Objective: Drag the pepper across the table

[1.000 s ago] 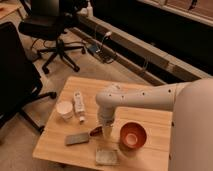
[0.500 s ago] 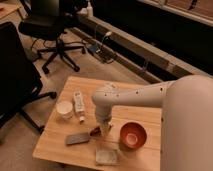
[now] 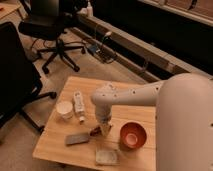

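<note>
The gripper (image 3: 105, 131) hangs low over the worktop (image 3: 54, 144), right over the pepper (image 3: 93, 132), between a grey block (image 3: 76, 139) and an orange bowl (image 3: 132, 136). A white cup (image 3: 64, 109) stands nearby.

You see a white cup (image 3: 64, 109) beside a white bottle (image 3: 79, 104), a grey block (image 3: 77, 138) just left of the gripper (image 3: 104, 131), an orange bowl (image 3: 132, 135) right of it, an office chair (image 3: 50, 26) upper left.
</note>
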### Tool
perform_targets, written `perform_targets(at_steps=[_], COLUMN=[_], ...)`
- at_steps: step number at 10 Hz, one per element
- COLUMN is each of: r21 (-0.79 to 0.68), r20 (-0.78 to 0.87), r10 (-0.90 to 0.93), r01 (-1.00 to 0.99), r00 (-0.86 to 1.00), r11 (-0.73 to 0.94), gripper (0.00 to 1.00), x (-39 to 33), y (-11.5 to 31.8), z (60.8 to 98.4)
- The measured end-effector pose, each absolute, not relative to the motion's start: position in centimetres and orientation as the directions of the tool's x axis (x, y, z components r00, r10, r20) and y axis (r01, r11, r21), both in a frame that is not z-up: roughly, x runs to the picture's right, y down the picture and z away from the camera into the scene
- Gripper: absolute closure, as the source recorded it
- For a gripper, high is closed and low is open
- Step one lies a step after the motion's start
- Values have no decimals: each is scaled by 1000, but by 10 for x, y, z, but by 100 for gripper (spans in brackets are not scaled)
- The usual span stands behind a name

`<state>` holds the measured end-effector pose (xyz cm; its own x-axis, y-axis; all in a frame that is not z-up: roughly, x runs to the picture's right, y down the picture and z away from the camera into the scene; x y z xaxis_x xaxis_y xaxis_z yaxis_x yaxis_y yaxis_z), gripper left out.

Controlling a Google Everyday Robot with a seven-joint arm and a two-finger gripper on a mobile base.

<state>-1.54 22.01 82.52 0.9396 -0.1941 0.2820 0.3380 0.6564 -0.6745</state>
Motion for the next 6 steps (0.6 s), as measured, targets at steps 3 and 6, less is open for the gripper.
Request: perform_targets(at_steps=[3,6], r21=[-683,-689], r20=[271,262], r10=[-196,-197], r01=[332,326], r00=[942,945], r11=[651,647], gripper=[81,74], x=[-16,-17], y=[221,220], z=[828,830])
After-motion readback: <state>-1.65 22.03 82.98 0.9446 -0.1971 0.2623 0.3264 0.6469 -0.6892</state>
